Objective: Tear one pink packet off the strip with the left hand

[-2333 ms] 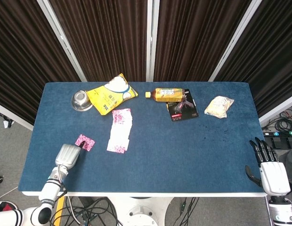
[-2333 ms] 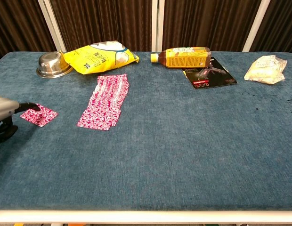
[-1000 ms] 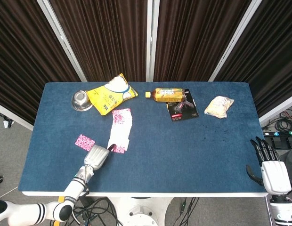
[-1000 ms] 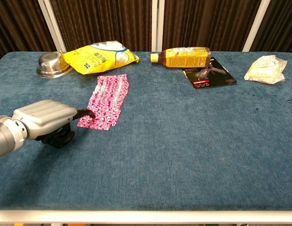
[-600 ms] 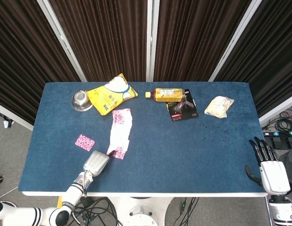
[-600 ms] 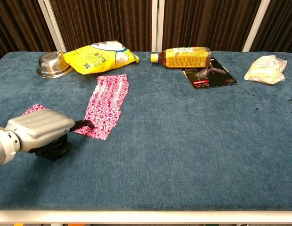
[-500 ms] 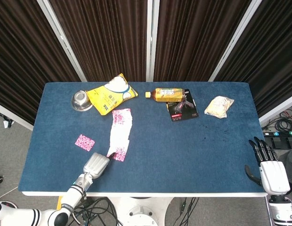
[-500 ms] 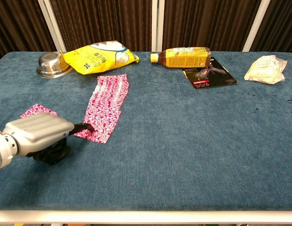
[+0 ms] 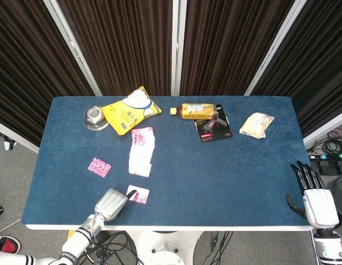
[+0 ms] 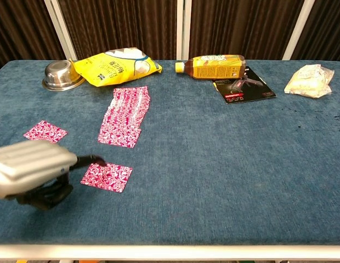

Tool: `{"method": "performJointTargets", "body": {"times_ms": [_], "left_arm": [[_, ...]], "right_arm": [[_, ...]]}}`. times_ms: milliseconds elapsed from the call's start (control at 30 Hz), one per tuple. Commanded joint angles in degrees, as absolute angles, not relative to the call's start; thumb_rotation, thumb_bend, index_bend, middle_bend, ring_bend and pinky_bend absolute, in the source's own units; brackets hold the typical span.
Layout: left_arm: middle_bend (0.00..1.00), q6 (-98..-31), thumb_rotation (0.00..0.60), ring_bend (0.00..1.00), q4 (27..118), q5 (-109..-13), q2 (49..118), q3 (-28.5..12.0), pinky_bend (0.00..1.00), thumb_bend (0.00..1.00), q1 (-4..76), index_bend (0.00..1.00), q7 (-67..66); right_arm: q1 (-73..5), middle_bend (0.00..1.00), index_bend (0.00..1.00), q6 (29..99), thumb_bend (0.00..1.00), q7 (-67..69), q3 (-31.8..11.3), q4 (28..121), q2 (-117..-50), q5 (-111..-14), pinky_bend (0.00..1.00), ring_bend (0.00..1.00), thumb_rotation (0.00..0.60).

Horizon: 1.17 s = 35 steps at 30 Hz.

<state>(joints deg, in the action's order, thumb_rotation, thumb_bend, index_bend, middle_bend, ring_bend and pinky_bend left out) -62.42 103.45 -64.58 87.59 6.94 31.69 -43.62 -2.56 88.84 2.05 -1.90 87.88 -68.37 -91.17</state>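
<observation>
Left hand (image 10: 30, 170) lying low at the near left edge of the blue surface (image 9: 215, 171), a dark fingertip (image 10: 98, 161) pinching or pressing the near-left edge of one torn-off pink packet (image 10: 107, 177); whether truly gripping cannot be told from either view. Compared with half a second ago, packet now lying clear of the strip of pink packets (image 10: 124, 116), a bare gap of cloth showing between the two, where before the strip's near end was being dragged toward the hand. Meaning, by judgement: the tear appearing done, one packet separated, only release remaining. Strip sitting shorter and straightened, mid-left of the surface. Another loose pink packet (image 10: 44, 131) lying apart, further left. Left forearm stretching in from the near left corner, back of the hand facing up, blurred in the chest view. Right hand (image 9: 317, 199) hanging beyond the near right edge, fingers spread, holding nothing. Further off along the far edge: steel bowl (image 9: 95, 117), yellow snack bag (image 9: 129, 110), amber drink bottle (image 9: 197, 110), dark booklet (image 9: 214, 128), clear wrapped packet (image 9: 256, 124).
</observation>
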Motion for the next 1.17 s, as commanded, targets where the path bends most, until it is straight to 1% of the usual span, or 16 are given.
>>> {"method": "performJointTargets", "body": {"times_ms": [33, 133, 233, 300, 333, 367, 400, 433, 467, 500, 533, 567, 600, 667, 933, 1167], "left_arm": [[0.87, -66.4, 0.6, 0.88, 104.9, -69.6, 86.0, 6.2, 0.86, 0.62, 30.2, 0.13, -40.7], [0.87, -68.5, 0.6, 0.88, 105.0, -71.5, 85.0, 5.6, 0.85, 0.62, 29.4, 0.13, -39.3], [0.84, -72.2, 0.6, 0.86, 103.6, -74.2, 84.4, 4.5, 0.82, 0.62, 27.8, 0.13, -36.8], [0.8, -75.2, 0.6, 0.82, 101.6, -76.0, 83.8, 3.7, 0.79, 0.61, 26.4, 0.13, -34.4], [0.76, -76.9, 0.6, 0.77, 100.3, -76.8, 83.4, 3.3, 0.76, 0.59, 25.6, 0.13, -32.7], [0.71, -78.2, 0.6, 0.7, 99.2, -77.5, 83.0, 3.0, 0.72, 0.57, 24.8, 0.13, -31.4], [0.61, -79.4, 0.6, 0.58, 98.1, -78.1, 82.6, 2.9, 0.66, 0.56, 24.1, 0.13, -30.2], [0.49, -80.9, 0.6, 0.41, 96.3, -79.0, 82.0, 2.9, 0.57, 0.55, 23.1, 0.13, -28.5], [0.35, -82.3, 0.6, 0.25, 94.9, -79.9, 81.6, 2.9, 0.46, 0.54, 22.3, 0.13, -27.5], [0.22, -83.8, 0.6, 0.11, 93.7, -80.8, 81.2, 3.0, 0.35, 0.53, 21.5, 0.13, -26.4], [0.11, -85.2, 0.6, 0.01, 92.6, -81.5, 80.7, 3.1, 0.23, 0.51, 20.3, 0.13, -24.4], [0.06, -86.0, 0.6, 0.0, 92.2, -81.6, 80.2, 3.3, 0.17, 0.49, 19.5, 0.13, -23.0], [0.05, -86.7, 0.6, 0.0, 92.0, -81.6, 79.6, 3.5, 0.14, 0.47, 18.6, 0.13, -22.0], [0.05, -88.4, 0.6, 0.0, 91.5, -81.7, 78.5, 4.0, 0.12, 0.43, 16.6, 0.13, -20.8], [0.05, -93.5, 0.6, 0.0, 91.8, -82.1, 75.5, 5.8, 0.11, 0.35, 9.5, 0.13, -17.2], [0.05, -93.9, 0.6, 0.0, 91.7, -83.2, 74.5, 6.1, 0.11, 0.33, 6.7, 0.13, -14.9]], "right_arm": [[-2.6, 0.0, 0.0, 88.7, 0.31, 2.1, -1.9, 87.8, -68.5, -91.1, 0.12, 0.0, 0.6], [-2.7, 0.0, 0.0, 88.5, 0.31, 2.0, -1.8, 87.8, -68.6, -91.2, 0.12, 0.0, 0.6], [-2.7, 0.0, 0.0, 88.7, 0.31, 2.0, -1.9, 87.8, -68.6, -91.2, 0.12, 0.0, 0.6], [-2.7, 0.0, 0.0, 88.9, 0.31, 2.1, -2.0, 87.8, -68.6, -91.2, 0.12, 0.0, 0.6], [-2.7, 0.0, 0.0, 88.9, 0.31, 2.1, -2.1, 87.8, -68.5, -91.2, 0.12, 0.0, 0.6], [-2.6, 0.0, 0.0, 89.0, 0.31, 2.1, -2.1, 87.8, -68.5, -91.1, 0.12, 0.0, 0.6], [-2.6, 0.0, 0.0, 89.1, 0.31, 2.2, -2.1, 87.8, -68.4, -91.1, 0.12, 0.0, 0.6], [-2.6, 0.0, 0.0, 89.2, 0.31, 2.3, -2.2, 87.8, -68.4, -91.0, 0.12, 0.0, 0.6], [-2.6, 0.0, 0.0, 89.2, 0.31, 2.4, -2.2, 87.7, -68.4, -90.9, 0.12, 0.0, 0.6], [-2.5, 0.0, 0.0, 89.2, 0.31, 2.5, -2.2, 87.6, -68.4, -90.8, 0.12, 0.0, 0.6], [-2.5, 0.0, 0.0, 89.1, 0.31, 2.6, -2.3, 87.4, -68.5, -90.6, 0.12, 0.0, 0.6], [-2.5, 0.0, 0.0, 89.0, 0.31, 2.7, -2.3, 87.3, -68.5, -90.5, 0.12, 0.0, 0.6], [-2.6, 0.0, 0.0, 88.9, 0.31, 2.8, -2.4, 87.2, -68.6, -90.4, 0.12, 0.0, 0.6], [-2.6, 0.0, 0.0, 88.9, 0.31, 3.2, -2.4, 86.9, -68.8, -90.4, 0.12, 0.0, 0.6], [-2.3, 0.0, 0.0, 89.1, 0.31, 4.7, -2.0, 85.1, -69.9, -90.6, 0.12, 0.0, 0.6], [-2.3, 0.0, 0.0, 88.7, 0.31, 5.3, -1.6, 83.8, -70.4, -90.8, 0.11, 0.0, 0.6]]}}
